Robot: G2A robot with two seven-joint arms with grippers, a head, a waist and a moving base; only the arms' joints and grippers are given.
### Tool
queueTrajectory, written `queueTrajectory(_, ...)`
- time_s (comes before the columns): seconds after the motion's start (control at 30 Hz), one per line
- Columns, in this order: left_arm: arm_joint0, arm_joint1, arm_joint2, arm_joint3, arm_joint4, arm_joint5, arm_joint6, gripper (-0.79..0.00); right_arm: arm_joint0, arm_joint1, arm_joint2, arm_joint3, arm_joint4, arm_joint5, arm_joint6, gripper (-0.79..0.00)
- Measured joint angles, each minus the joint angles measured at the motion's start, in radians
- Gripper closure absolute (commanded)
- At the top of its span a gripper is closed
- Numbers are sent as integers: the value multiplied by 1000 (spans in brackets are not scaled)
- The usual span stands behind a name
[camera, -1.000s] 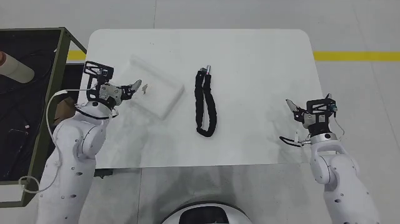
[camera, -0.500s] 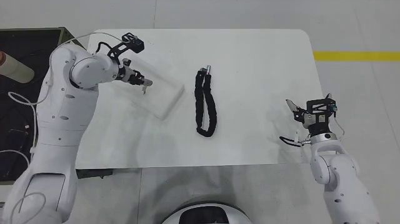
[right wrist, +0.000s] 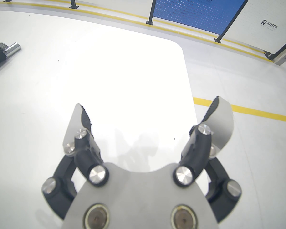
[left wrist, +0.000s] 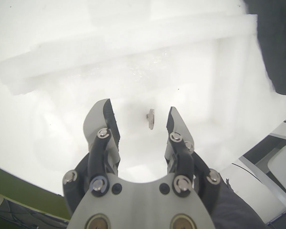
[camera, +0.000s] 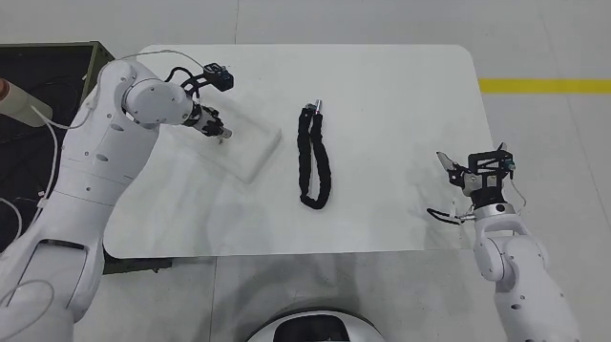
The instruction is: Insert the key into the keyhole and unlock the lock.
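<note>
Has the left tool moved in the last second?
Yes. The left tool swung from beside the foam tray's outer edge to above the tray, and is now open over the key.

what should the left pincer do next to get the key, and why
Probably lower the left pincer a little and close on the key. Its jaws are open with the key standing between them in the foam block, gaps on both sides, so nothing is gripped yet. The lock lies apart at mid-table.
</note>
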Motion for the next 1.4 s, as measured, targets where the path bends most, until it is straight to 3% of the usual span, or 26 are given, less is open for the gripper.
queueTrajectory(0.17, -25, 18, 64, -6, -26, 17, -17, -277, 0, 0, 0, 0, 0, 0, 0, -785)
queueTrajectory(0.2, -30, 20, 76, -6, -27, 20, -20, -215, 0, 0, 0, 0, 0, 0, 0, -785)
queueTrajectory(0.27, -40, 24, 100, -5, -35, 25, -25, 0, 0, 0, 0, 0, 0, 0, 0, -785)
queueTrajectory(0.5, -68, 40, 140, -8, -61, 38, -38, 0, 0, 0, 0, 0, 0, 0, 0, -785)
queueTrajectory(0.7, -70, 72, 117, -100, -57, 76, -76, 0, 0, 0, 0, 0, 0, 0, 0, -785)
queueTrajectory(0.9, -16, 112, -3, -223, -95, 120, -83, 0, 0, 0, 0, 0, 0, 0, 0, -785)
queueTrajectory(1.07, 86, 143, -179, -250, -260, 123, 56, 0, 0, 0, 0, 0, 0, 0, 0, -785)
queueTrajectory(1.23, 224, 164, -353, -162, -526, 0, 245, 0, 0, 0, 0, 0, 0, 0, 0, -785)
queueTrajectory(1.4, 267, 159, -395, 9, -808, -118, 270, 0, 0, 0, 0, 0, 0, 0, 0, -785)
